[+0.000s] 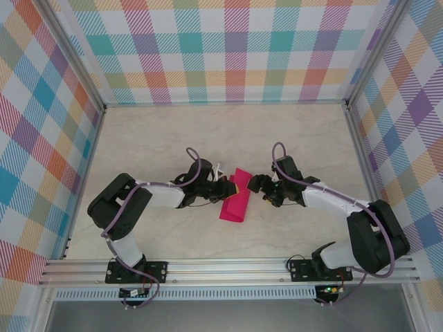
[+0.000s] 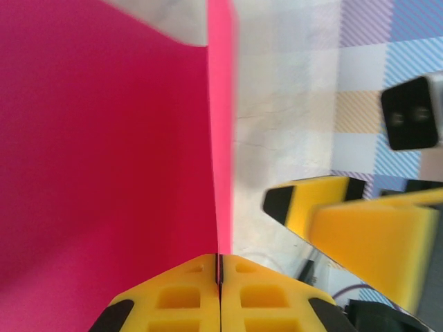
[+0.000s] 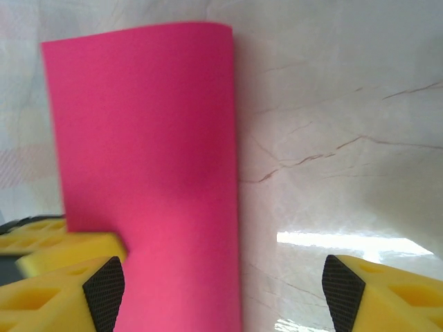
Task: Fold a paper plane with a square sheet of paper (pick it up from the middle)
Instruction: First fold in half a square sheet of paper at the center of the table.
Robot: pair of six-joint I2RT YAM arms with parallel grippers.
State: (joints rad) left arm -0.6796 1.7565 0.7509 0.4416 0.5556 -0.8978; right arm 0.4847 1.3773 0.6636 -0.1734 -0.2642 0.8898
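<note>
Mid-fold, judging by the doubled layers. Near the centre of the pale marbled table [image 1: 173,138]: folded magenta-pink paper sheet [image 1: 233,202], long axis running 6 to 12 o'clock. Clamped at its 10 o'clock edge by the left fingers [image 2: 173,299], pressed fully together on one thin upright layer. At its 2 o'clock, right fingers [image 3: 66,273] spread wide, gripping nothing, one just beside the sheet. Next, probably: bring the right side in to pinch or press the crease, edges kept aligned.
</note>
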